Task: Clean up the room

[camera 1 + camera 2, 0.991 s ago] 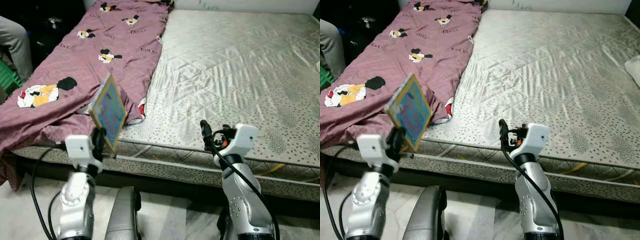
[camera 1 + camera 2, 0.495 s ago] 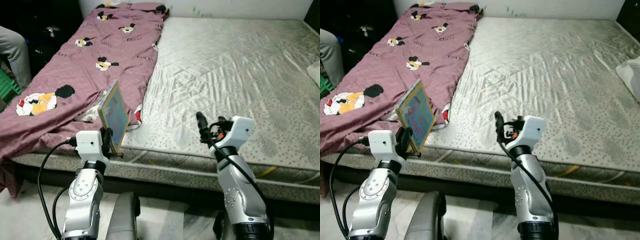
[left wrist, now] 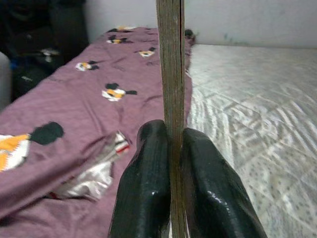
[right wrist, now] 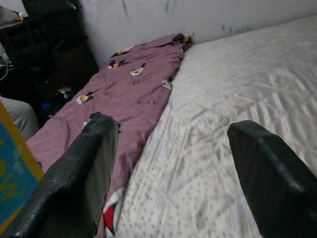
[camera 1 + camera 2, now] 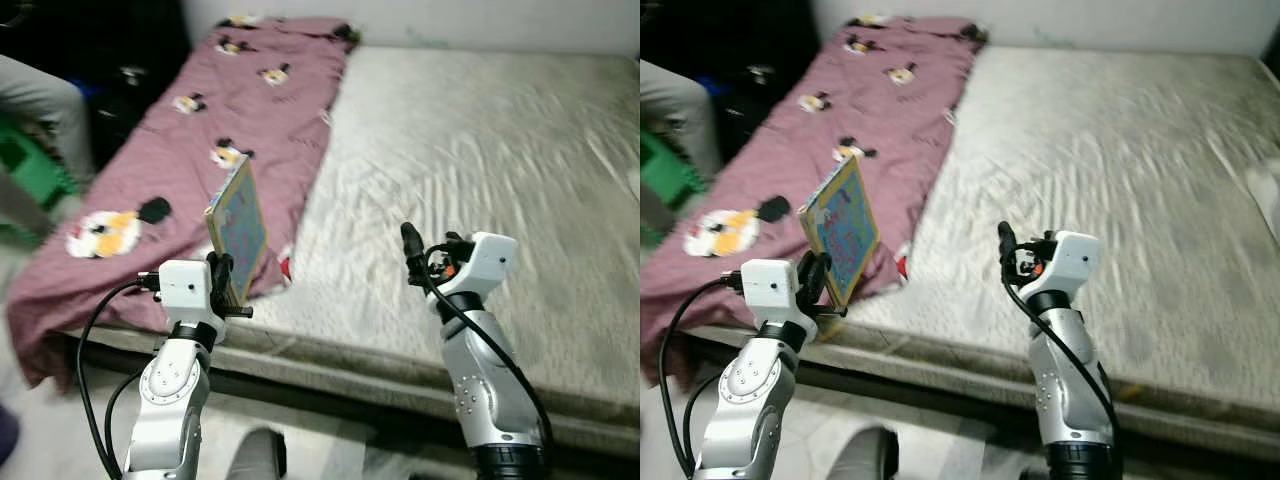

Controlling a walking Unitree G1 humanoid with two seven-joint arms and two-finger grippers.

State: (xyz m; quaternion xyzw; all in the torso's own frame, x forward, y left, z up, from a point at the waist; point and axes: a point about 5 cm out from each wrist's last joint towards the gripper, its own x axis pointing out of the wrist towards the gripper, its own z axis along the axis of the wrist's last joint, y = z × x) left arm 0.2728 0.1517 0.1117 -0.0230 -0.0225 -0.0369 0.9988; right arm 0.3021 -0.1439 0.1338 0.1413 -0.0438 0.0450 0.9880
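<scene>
A thin book (image 5: 238, 222) with a blue cover and yellow border stands upright and near edge-on in my left gripper (image 5: 226, 280), over the near edge of the bed. In the left wrist view both black fingers (image 3: 148, 173) press on the book's edge (image 3: 171, 59). A purple blanket with cartoon mouse prints (image 5: 250, 110) covers the bed's left side. My right gripper (image 5: 410, 248) is raised over the bare mattress (image 5: 520, 150). It is open, its fingers (image 4: 94, 163) wide apart and nothing between them.
A person's leg in grey trousers (image 5: 50, 100) and a green stool (image 5: 30, 170) are at the left of the bed. A white printed part of the blanket shows in a fold near its edge. The pale floor (image 5: 60, 420) runs along the bed's front.
The camera has moved, so the whole scene has shifted and blurred. The book stays in my left gripper, now turned more edge-on. The right gripper stays open.
</scene>
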